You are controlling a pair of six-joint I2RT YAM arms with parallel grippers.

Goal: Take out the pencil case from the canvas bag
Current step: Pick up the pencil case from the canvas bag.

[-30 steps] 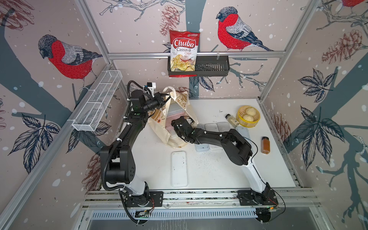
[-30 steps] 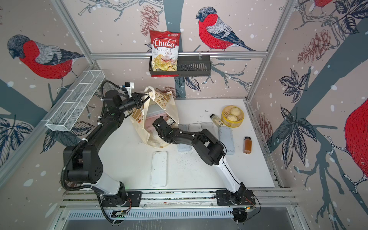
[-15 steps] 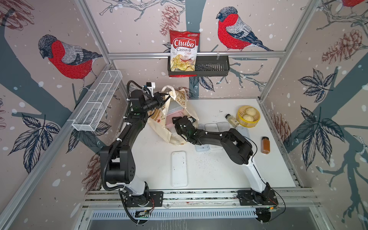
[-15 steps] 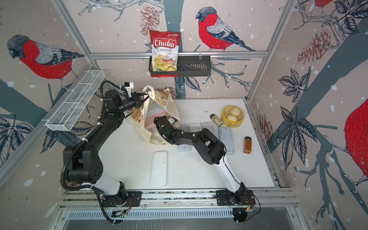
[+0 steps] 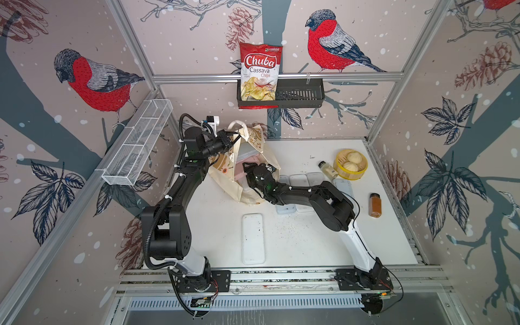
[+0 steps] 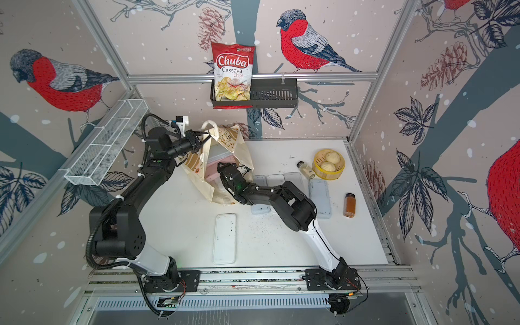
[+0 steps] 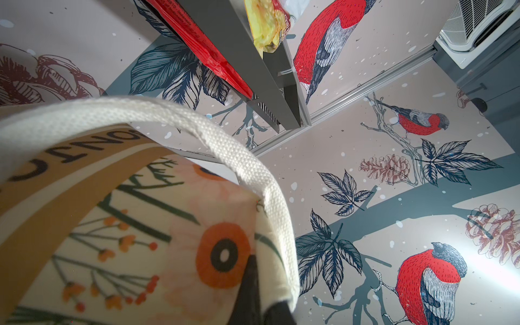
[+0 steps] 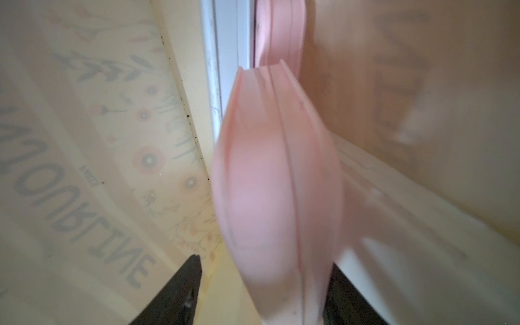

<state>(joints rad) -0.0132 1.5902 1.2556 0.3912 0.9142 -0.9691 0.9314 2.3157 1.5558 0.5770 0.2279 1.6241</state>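
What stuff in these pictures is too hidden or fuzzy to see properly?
- Pencil case: in both top views the canvas bag and the right arm cover most of it.
- Right gripper: the right wrist view is blurred and cuts it off, so pinching or not is unclear.
- Bag lettering: in the left wrist view the handle and the picture edge hide part.
- Small bottle: its label is too small in both top views.

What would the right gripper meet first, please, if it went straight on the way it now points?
Most likely the pink pencil case, which stands between the open jaws of the right gripper inside the canvas bag; depth is blurred.
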